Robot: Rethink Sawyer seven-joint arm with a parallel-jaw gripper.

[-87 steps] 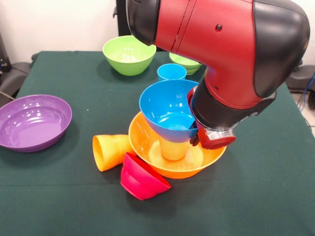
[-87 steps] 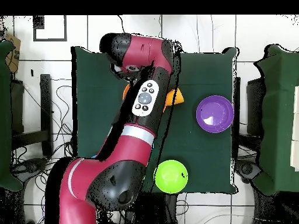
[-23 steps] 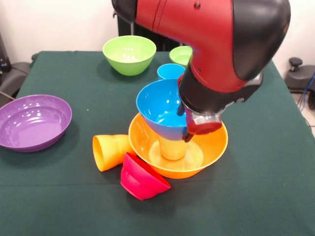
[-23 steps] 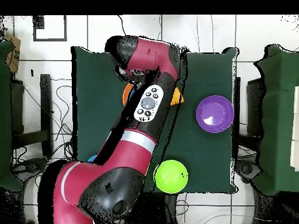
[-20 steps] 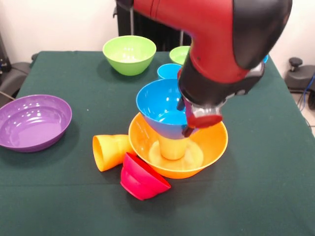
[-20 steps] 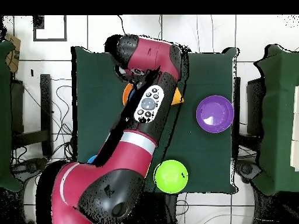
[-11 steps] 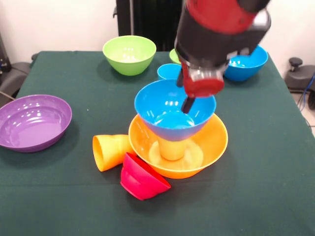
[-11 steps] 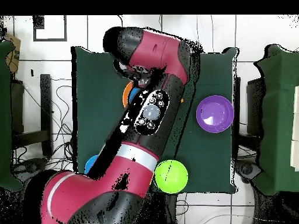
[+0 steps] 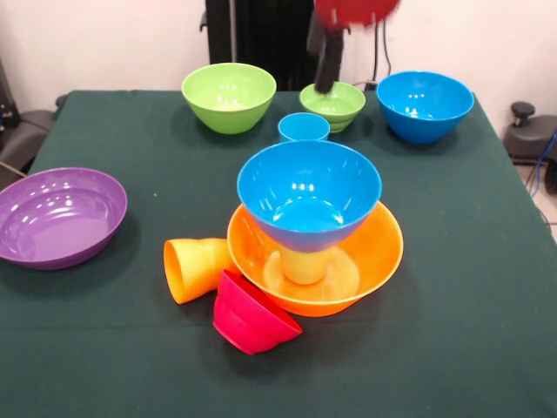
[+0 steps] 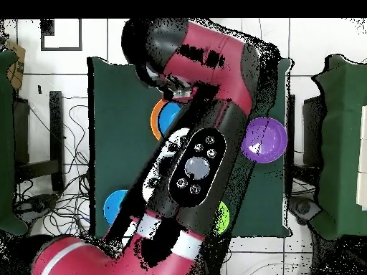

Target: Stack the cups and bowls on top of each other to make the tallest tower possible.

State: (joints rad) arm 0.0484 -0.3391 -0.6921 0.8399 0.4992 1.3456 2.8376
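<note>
A wide yellow-orange bowl [image 9: 379, 248] sits mid-table with an upturned yellow-green cup [image 9: 306, 264] in it. A blue bowl [image 9: 309, 187] rests upright on that cup, and nothing touches it. My gripper [image 9: 327, 78] hangs high at the top edge, well clear of this tower. An orange cup [image 9: 196, 268] lies on its side at the big bowl's left. A small red bowl [image 9: 252, 315] leans tilted against the big bowl's front. In the overhead view the arm hides most of the stack, leaving the orange rim [image 10: 154, 118] and some of the blue bowl [image 10: 170, 114].
A purple bowl [image 9: 57, 216] sits at the left edge. Along the far side stand a large green bowl [image 9: 229, 96], a blue cup [image 9: 304, 127], a small green bowl [image 9: 335, 103] and another blue bowl [image 9: 425, 104].
The gripper has let go of the blue bowl's rim and risen up and back. The bowl, tilted before, now sits level on the upturned cup.
</note>
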